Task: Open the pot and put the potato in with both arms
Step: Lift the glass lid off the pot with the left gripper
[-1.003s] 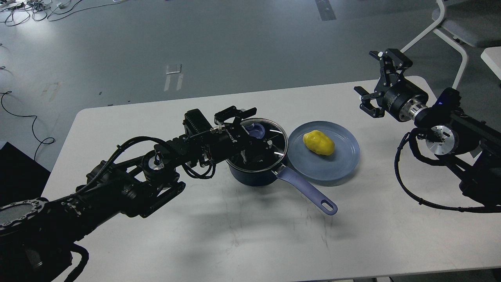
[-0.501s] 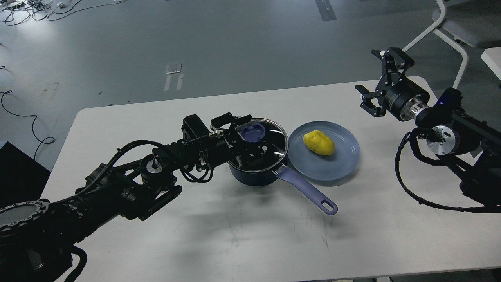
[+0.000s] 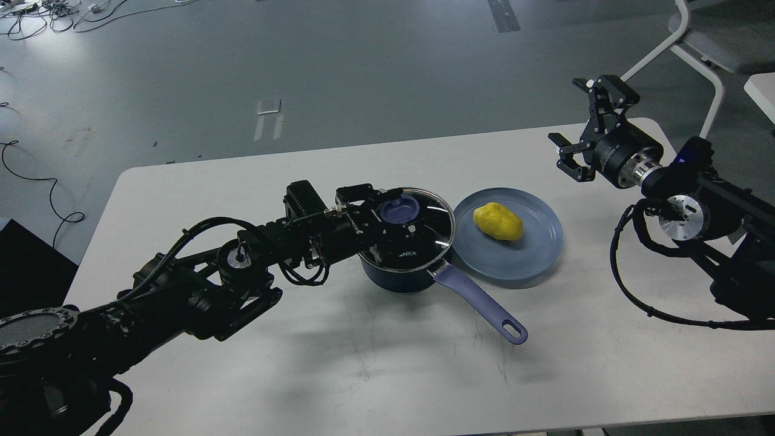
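Two black pincers show: the left pincer is clenched on the lavender knob of the small navy saucepan, whose glass lid remains on. The right pincer hangs released above the white bench; the lumpy yellow potato lies on the blue-grey plate beside the saucepan.

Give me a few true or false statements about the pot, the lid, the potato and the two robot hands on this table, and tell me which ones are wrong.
1. The potato lies on the blue plate. True.
2. The glass lid is off the pot and lying on the table. False: it sits on the pot.
3. The left hand is at the lid's knob. True.
4. The right hand holds the potato. False: it is open and empty, above the table's far right corner.
5. The pot's handle points toward the far edge of the table. False: it points toward the near right.
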Tool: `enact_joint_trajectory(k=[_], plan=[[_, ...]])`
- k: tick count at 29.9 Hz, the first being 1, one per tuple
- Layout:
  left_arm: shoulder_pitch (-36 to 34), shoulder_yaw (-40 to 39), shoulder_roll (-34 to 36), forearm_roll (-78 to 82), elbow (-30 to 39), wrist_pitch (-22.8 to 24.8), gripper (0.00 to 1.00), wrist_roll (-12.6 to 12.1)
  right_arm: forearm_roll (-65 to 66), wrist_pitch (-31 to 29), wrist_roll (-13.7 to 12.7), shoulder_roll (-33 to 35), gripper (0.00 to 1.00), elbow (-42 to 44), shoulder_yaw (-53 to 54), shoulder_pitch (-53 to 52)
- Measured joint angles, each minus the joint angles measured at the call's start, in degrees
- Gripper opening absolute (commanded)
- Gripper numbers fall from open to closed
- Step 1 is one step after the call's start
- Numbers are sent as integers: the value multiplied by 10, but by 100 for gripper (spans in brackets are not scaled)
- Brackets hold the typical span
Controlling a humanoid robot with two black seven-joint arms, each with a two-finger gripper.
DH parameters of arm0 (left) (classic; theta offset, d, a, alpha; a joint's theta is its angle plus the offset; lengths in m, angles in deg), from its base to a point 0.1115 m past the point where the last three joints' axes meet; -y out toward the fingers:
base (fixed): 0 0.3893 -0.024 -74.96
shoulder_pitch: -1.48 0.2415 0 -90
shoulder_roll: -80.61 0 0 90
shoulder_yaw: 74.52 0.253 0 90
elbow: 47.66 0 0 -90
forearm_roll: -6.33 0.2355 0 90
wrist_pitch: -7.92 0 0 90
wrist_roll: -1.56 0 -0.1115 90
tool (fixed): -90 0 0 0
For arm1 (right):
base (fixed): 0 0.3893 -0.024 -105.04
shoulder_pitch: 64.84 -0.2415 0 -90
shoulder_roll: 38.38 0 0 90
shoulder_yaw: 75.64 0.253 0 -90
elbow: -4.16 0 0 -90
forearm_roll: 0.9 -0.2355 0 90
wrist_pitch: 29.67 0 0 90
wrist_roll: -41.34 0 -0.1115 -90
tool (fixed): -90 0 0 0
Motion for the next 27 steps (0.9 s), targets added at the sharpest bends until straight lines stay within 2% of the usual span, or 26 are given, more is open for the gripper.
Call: enact_joint_trajectory(k=[3, 14, 22, 27], plan=[[-1, 0, 0, -1, 0, 0, 36, 0, 0, 0, 0, -1, 100, 0, 0, 0], [-44, -1, 14, -53, 15, 0, 36, -1, 1, 0, 0, -2, 100, 1, 0, 0], [-82, -1, 87, -77, 35, -7, 36, -1, 0, 0, 0, -2, 100, 0, -2, -3], [-62, -1, 152, -104, 33, -45, 36, 0, 1, -1, 0, -2, 100, 0, -3, -6]])
